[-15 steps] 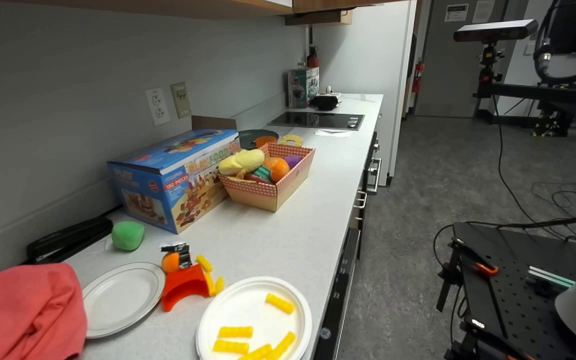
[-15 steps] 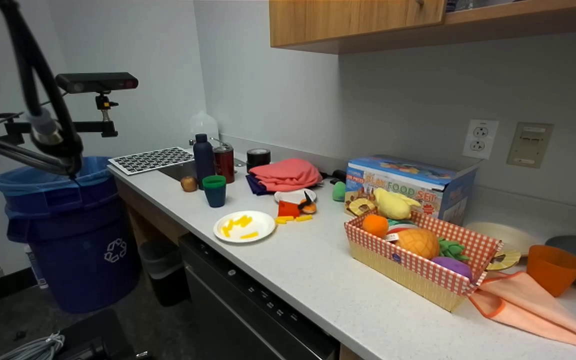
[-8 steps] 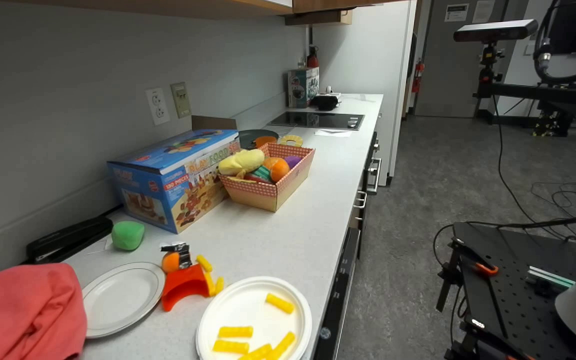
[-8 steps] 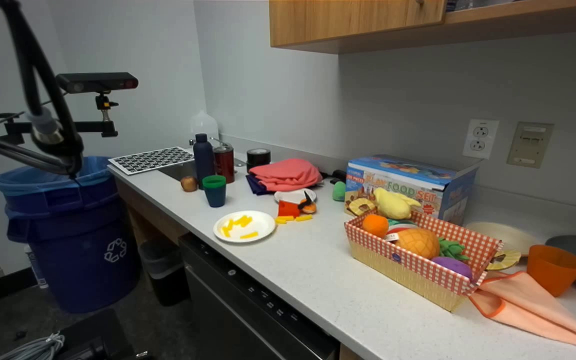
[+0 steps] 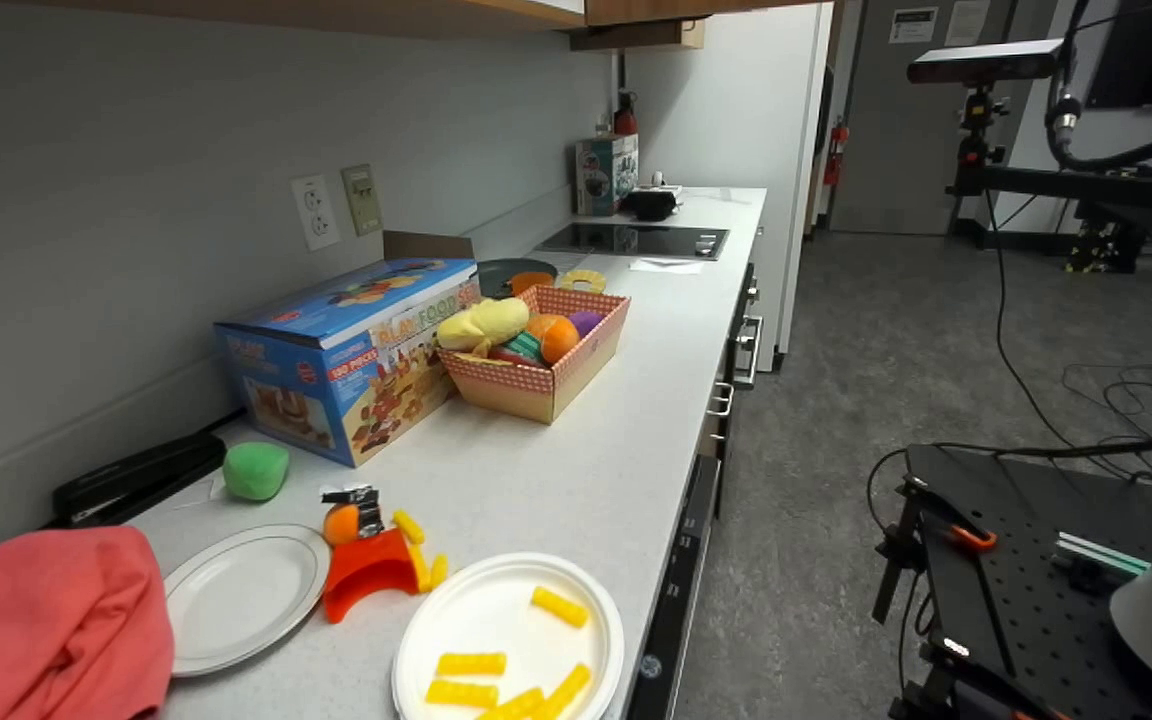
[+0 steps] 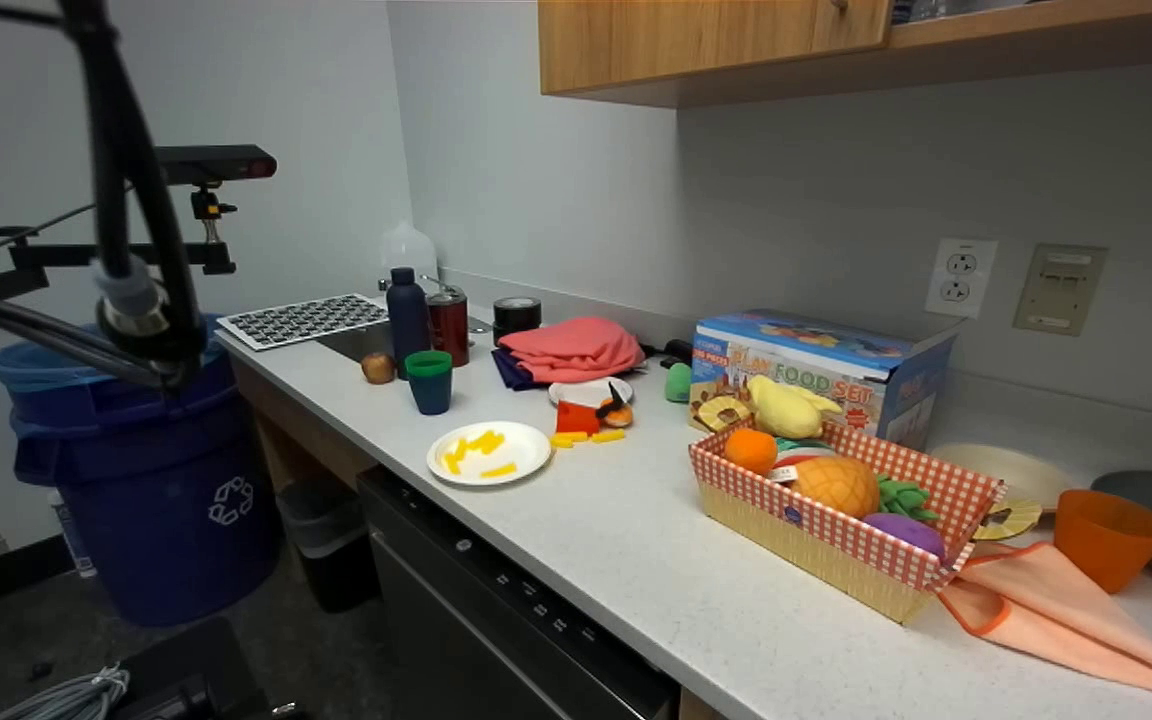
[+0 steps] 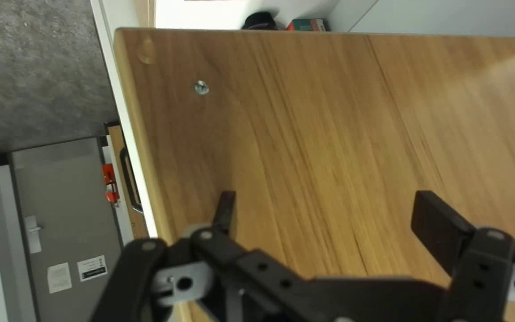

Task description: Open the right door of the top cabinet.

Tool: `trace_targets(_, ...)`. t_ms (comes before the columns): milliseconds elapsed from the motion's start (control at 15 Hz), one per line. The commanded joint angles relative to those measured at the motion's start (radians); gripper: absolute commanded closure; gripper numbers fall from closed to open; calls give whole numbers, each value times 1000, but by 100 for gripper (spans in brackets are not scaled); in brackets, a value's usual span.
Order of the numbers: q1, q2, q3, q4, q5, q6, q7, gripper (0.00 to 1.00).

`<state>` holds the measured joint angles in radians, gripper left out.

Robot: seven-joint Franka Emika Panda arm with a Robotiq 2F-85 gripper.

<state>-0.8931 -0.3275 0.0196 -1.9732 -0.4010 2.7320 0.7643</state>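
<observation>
The top cabinet (image 6: 716,45) is tan wood with a closed door and a small knob at the top of an exterior view. To the right of that door its compartment stands open, with items (image 6: 936,8) inside. The right door (image 7: 311,125) fills much of the wrist view, swung open, with a screw head (image 7: 201,87) near its edge. Its lower part (image 5: 651,10) also shows in an exterior view. My gripper (image 7: 324,195) is open with nothing between its fingers, in front of the door face. I cannot tell whether it touches the door. Both exterior views leave the gripper out.
Below the cabinet, the white counter (image 6: 626,560) holds a play food box (image 5: 356,350), a basket of toy food (image 5: 521,395), plates and cups. A camera on a bracket (image 5: 991,62) stands beyond the arm's hanging cable (image 6: 151,300). A blue bin (image 6: 136,500) stands beside the counter.
The arm's cable and white arm part have shifted toward the counter. The door's lower edge reaches farther right in an exterior view, so the door appears to have swung wider.
</observation>
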Motion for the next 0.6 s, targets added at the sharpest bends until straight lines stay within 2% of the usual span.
trace_targets(0, -68, 120, 31, 124, -91, 12, 134, 0)
trace_targets(400, -70, 186, 18, 198, -154, 32, 229, 0)
trace_targets(533, -55, 188, 10, 203, -123, 28, 212, 0)
